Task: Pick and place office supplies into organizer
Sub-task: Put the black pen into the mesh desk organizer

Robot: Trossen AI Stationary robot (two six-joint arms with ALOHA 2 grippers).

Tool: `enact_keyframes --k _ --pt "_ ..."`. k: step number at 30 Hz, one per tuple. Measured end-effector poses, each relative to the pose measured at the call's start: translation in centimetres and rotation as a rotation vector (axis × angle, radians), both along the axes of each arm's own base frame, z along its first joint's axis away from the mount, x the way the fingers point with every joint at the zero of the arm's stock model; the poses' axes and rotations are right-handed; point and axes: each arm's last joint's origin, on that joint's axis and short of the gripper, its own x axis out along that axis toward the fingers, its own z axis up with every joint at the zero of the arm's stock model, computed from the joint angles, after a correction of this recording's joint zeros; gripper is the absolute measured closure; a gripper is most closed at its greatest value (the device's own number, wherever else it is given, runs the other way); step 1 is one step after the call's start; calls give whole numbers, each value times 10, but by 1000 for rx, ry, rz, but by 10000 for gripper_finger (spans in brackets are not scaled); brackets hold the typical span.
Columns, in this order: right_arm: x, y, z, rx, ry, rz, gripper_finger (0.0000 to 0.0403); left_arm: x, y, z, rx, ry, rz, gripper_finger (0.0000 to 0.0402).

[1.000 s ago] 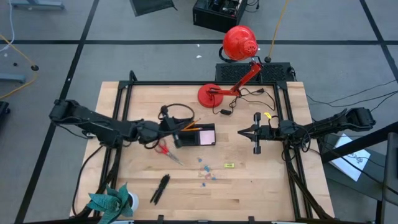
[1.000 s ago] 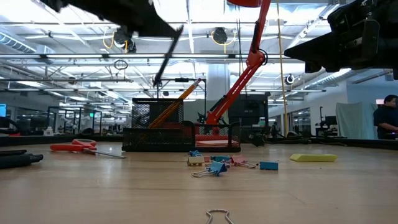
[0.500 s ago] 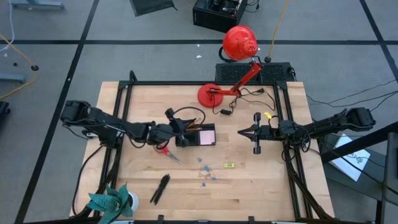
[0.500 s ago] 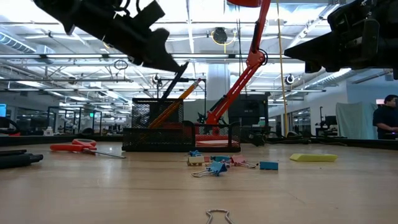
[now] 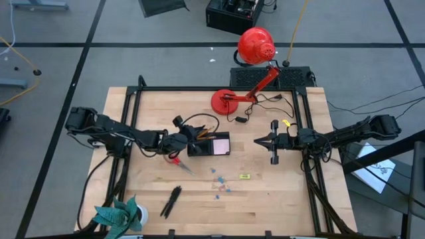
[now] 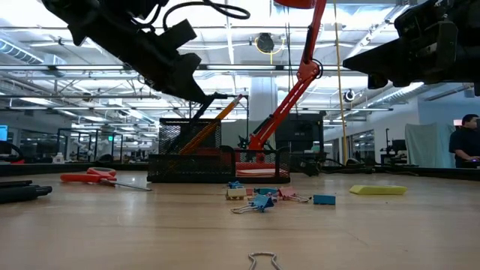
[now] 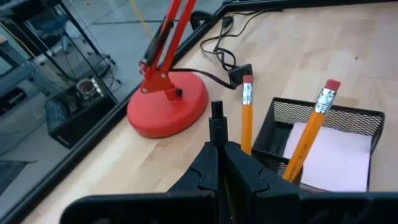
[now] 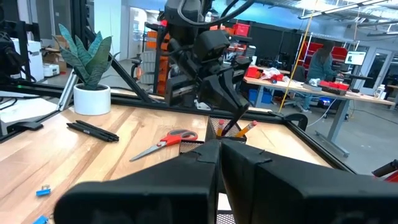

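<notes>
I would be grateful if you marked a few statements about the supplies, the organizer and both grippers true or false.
1. The left gripper is shut on a dark pen above the organizer. True.
2. The red-handled scissors already lie in the organizer. False: they lie on the table beside it.
3. Two orange pencils stand in the organizer. True.
4. The right gripper carries the pink notepad. False: it is shut, empty; the notepad lies inside the organizer.
</notes>
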Motion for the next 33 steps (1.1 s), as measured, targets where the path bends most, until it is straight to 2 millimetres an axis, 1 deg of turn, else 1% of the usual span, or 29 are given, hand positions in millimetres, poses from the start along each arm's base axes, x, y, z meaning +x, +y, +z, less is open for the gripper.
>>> enact_keyframes --k 9,14,20,23,30,33 --pt "0 0 1 24 -8 2 394 -1 1 -2 -66 -48 19 394" --pt "0 0 1 27 -8 2 394 -8 0 -13 -83 -114 -25 394" --pt "0 0 1 27 -8 4 394 -16 1 -24 -98 -110 -39 394" --pt "0 0 1 27 -7 4 394 -15 2 -25 -110 -99 -74 394" --pt "0 0 1 27 -7 3 394 -15 11 -25 -140 -112 -50 394" --pt "0 0 1 26 -7 3 394 -15 10 -25 -127 -101 -59 383"
